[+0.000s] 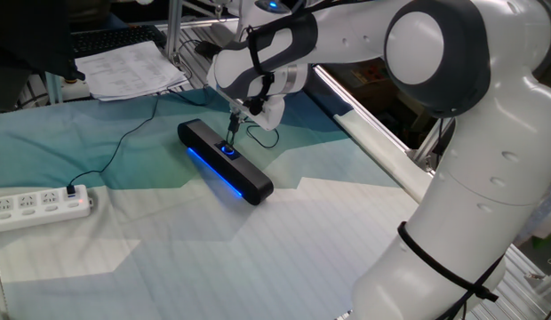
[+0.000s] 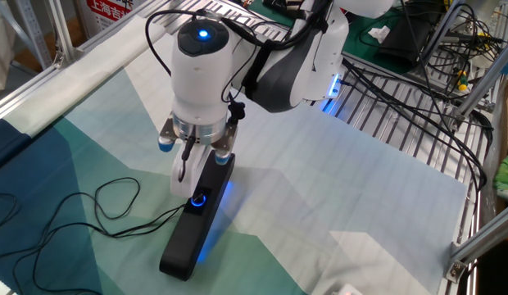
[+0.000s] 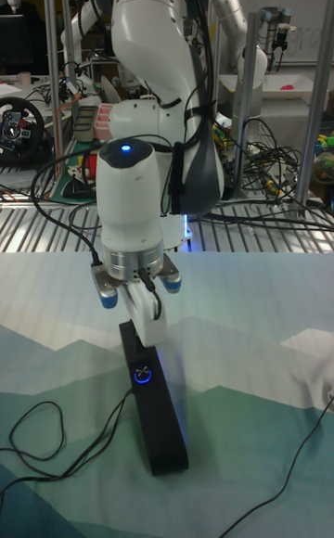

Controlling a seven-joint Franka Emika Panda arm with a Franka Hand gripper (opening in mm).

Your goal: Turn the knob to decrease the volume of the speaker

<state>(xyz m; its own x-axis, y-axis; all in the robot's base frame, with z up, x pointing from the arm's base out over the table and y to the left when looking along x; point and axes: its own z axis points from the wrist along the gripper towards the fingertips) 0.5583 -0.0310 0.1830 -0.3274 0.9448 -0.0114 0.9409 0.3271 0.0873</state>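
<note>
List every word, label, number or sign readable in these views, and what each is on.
No text can be read.
Red sign at the top edge: red and white characters, cropped and too blurred.
Papers behind the table: print too small.
Speaker, knob, power strip: no visible lettering.
</note>
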